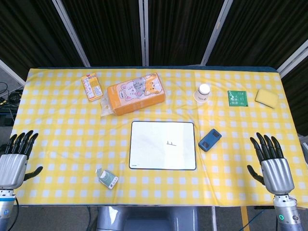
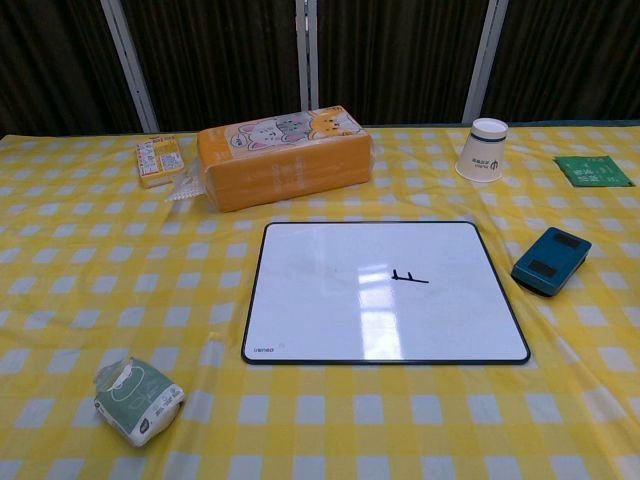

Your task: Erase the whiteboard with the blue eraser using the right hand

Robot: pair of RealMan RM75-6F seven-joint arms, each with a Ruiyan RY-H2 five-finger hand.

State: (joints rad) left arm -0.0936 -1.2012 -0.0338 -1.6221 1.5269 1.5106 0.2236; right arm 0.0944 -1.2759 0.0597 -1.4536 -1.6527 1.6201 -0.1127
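Observation:
A white whiteboard (image 1: 163, 145) (image 2: 384, 293) with a black frame lies in the middle of the yellow checked table, with a small black mark near its centre. The blue eraser (image 1: 210, 140) (image 2: 551, 261) lies just right of the board, apart from it. My right hand (image 1: 272, 164) hovers at the table's near right edge, fingers spread and holding nothing, well to the right of the eraser. At the near left edge my left hand (image 1: 16, 158) is likewise empty with its fingers apart. Neither hand shows in the chest view.
An orange tissue pack (image 1: 136, 93) (image 2: 285, 156) lies behind the board, a snack packet (image 1: 92, 86) to its left. A paper cup (image 1: 203, 93) (image 2: 483, 149), a green card (image 1: 237, 98) and a yellow sponge (image 1: 266, 97) sit at the back right. A small green pouch (image 1: 107, 178) (image 2: 139, 400) is front left.

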